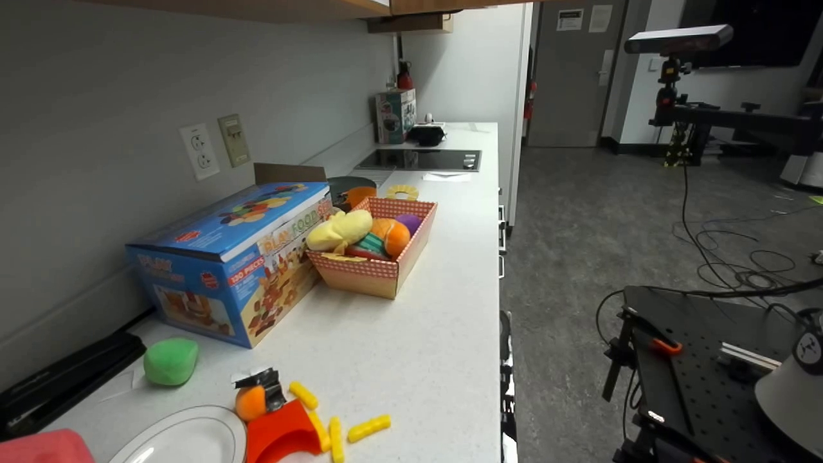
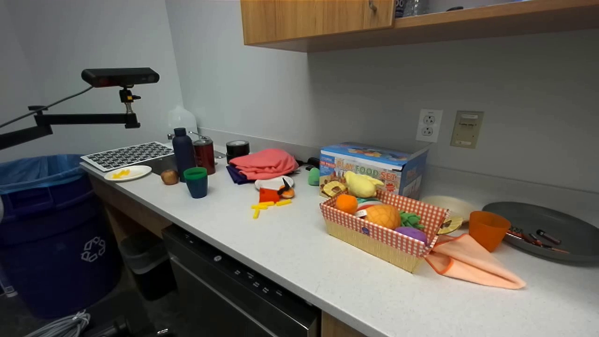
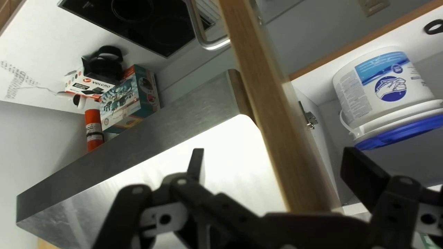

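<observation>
My tool (image 3: 273, 159), lwr ctr-R of wrist view, has its fingers spread wide, nothing pinched. Light-brown wooden cupboard door (image 3: 270, 103) is seen edge-on, running top ctr to lwr ctr, btwn those fingers; can't tell if either touches. I'd judge door's already swung out, since the white plastic bucket w/ blue lid (image 3: 384, 83) shows inside, R of frame; no grip on the edge yet. Bent metal handle (image 3: 218, 44) is on the door, top ctr.

Long white worktop (image 2: 281, 243) spans both ext. views. Near frame ctr in an ext. view: blue cardboard play-food box (image 2: 360, 154), w/ red-white gingham basket (image 2: 369, 245) of plush toy food in front. Yellow toy sticks (image 1: 368, 428) lie lwr ctr.

Room: dark-blue recycling bin (image 2: 56, 234) lwr L; grey floor (image 1: 566, 257) R; black glass hob (image 3: 145, 20) upper L, wrist view.
</observation>
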Motion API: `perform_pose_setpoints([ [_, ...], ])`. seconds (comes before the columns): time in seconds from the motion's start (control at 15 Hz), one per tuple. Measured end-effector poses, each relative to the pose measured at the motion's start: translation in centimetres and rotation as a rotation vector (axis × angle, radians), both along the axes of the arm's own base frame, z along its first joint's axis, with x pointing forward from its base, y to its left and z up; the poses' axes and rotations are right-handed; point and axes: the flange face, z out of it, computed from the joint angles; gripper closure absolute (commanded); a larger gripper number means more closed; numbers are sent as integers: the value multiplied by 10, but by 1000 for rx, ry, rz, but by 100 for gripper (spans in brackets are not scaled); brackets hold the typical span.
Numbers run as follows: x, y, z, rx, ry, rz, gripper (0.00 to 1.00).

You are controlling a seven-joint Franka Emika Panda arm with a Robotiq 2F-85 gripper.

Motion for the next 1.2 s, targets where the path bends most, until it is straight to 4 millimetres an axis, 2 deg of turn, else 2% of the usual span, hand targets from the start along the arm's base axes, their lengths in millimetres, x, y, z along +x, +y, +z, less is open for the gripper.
perform_pose_setpoints([
  [0.73, 13, 39, -1, 50, 84, 134, 0],
  [1.2, 22, 86, 0, 70, 142, 249, 0],
])
